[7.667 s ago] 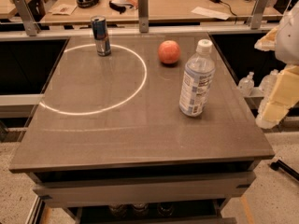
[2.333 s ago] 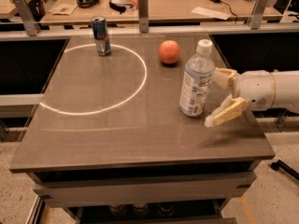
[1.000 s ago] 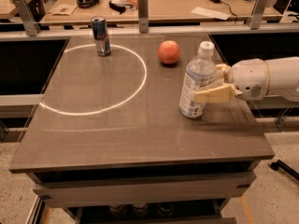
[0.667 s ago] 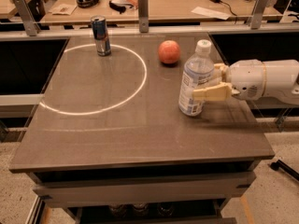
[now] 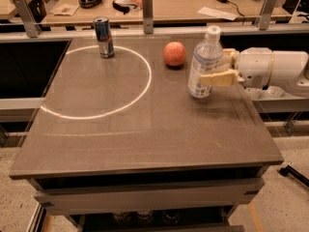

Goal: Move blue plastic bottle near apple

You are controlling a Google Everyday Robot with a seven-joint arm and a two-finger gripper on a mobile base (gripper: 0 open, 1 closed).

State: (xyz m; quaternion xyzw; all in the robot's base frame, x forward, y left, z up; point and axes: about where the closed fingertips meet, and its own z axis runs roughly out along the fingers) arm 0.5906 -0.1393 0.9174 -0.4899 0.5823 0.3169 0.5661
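Observation:
The blue plastic bottle [image 5: 204, 64], clear with a white cap and a pale blue-and-white label, is upright at the right of the table, a short way right of the apple. The apple [image 5: 174, 53] is round and orange-red and sits on the table at the back middle. My gripper [image 5: 213, 65] comes in from the right on a white arm [image 5: 275, 69]. It is shut on the bottle at mid-height, with the near finger [image 5: 219, 79] across the front of the label. The bottle's base seems just above the table top.
A short blue-silver can [image 5: 103, 36] stands at the back left, on a white circle [image 5: 140, 93] marked on the grey table [image 5: 145, 139]. A rail with metal posts [image 5: 147, 6] runs behind the table. The table's right edge is just below my arm.
The fingers have closed on the bottle, and the bottle now stands higher in view than a moment ago, raised a little. The apple and can have not moved.

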